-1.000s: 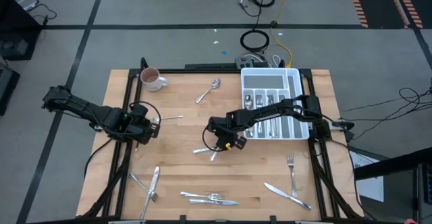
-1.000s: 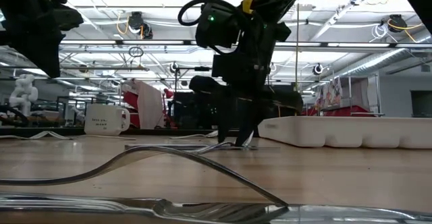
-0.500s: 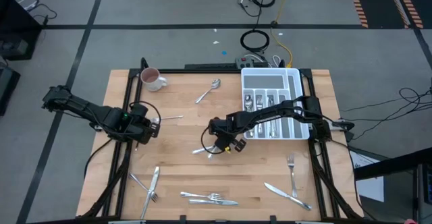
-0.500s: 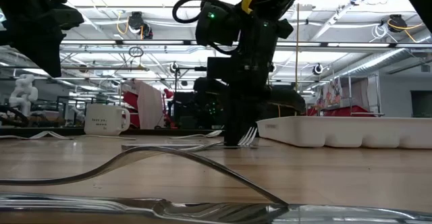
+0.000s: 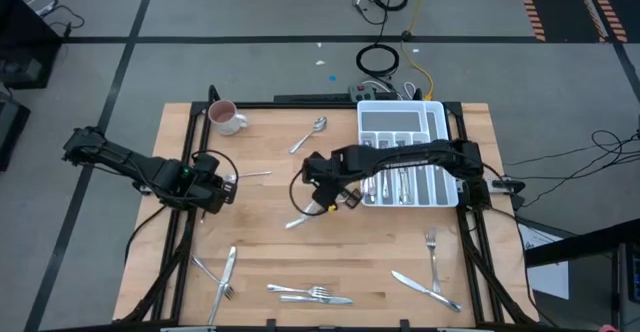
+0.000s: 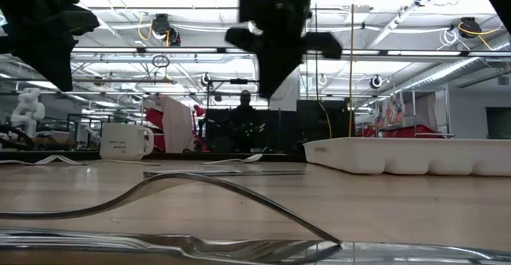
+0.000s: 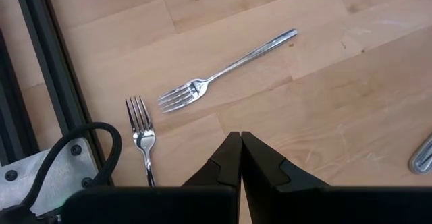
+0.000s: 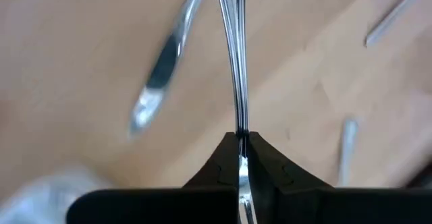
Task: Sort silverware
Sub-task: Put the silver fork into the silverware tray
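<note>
the right wrist view is showing what the high view cannot: the right gripper (image 8: 241, 142) is pinching a slim shiny metal utensil (image 8: 233, 55) by its narrow handle, fingers fully closed on it, above the wood; which kind of utensil it is cannot be told. the high view is placing this gripper (image 5: 318, 198) over the middle of the light wooden slatted table (image 5: 260, 242), just left of the white compartmented plastic tray (image 5: 438, 157). the low view is showing only the dark arm raised clear of the tabletop.

the left wrist view is showing the left gripper (image 7: 240, 146) with its fingers pressed together and holding nothing, hanging over two polished four-tined forks (image 7: 219, 72), one angled and one (image 7: 140, 133) beside the black frame. in the high view this gripper (image 5: 222, 190) is sitting near the table's left edge.

the tray is holding several sorted silver pieces (image 5: 398, 180) in its long slots. a white glazed mug with a pink inside (image 5: 224, 117) is standing at the far left corner; its contents cannot be seen. loose silverware (image 5: 310, 293) is lying along the near edge, and a spoon (image 5: 310, 134) is lying near the far edge.
</note>
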Controlling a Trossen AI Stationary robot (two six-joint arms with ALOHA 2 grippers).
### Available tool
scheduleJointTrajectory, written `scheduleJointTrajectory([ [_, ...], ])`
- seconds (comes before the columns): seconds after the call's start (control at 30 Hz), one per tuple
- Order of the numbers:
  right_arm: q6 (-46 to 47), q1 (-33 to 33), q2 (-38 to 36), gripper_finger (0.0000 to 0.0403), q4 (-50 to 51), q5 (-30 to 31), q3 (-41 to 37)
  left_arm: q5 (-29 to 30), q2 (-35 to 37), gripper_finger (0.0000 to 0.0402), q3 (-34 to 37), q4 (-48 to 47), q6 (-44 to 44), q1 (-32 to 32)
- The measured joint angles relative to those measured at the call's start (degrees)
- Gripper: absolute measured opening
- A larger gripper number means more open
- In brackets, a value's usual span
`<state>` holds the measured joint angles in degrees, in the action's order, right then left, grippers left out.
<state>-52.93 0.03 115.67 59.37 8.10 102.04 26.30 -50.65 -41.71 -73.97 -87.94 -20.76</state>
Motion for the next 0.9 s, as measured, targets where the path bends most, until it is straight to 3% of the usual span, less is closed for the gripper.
scheduleJointTrajectory([
  [0.2,-3.76,-1.92,-5.39,0.0000,16.22,2.72,-2.49,0.05,-0.02,0.0013,0.00,0.13,-0.22,0.00],
  [0.33,-6.35,-3.36,-11.95,0.0000,19.38,7.50,-9.73,1.00,0.00,0.0013,0.00,0.17,-0.24,0.00],
  [0.43,-12.40,-4.39,-18.83,0.0000,17.93,10.08,-16.96,1.20,0.00,0.0013,0.00,0.18,-0.24,0.00],
  [0.7,-33.18,-8.99,-35.72,0.0000,10.03,10.22,-36.89,1.22,0.00,0.0013,0.00,0.77,-0.31,-0.01],
  [0.9,-40.05,-11.52,-39.51,0.0000,-2.99,11.79,-46.20,1.50,0.00,0.0013,0.00,2.81,-0.33,-0.02],
])
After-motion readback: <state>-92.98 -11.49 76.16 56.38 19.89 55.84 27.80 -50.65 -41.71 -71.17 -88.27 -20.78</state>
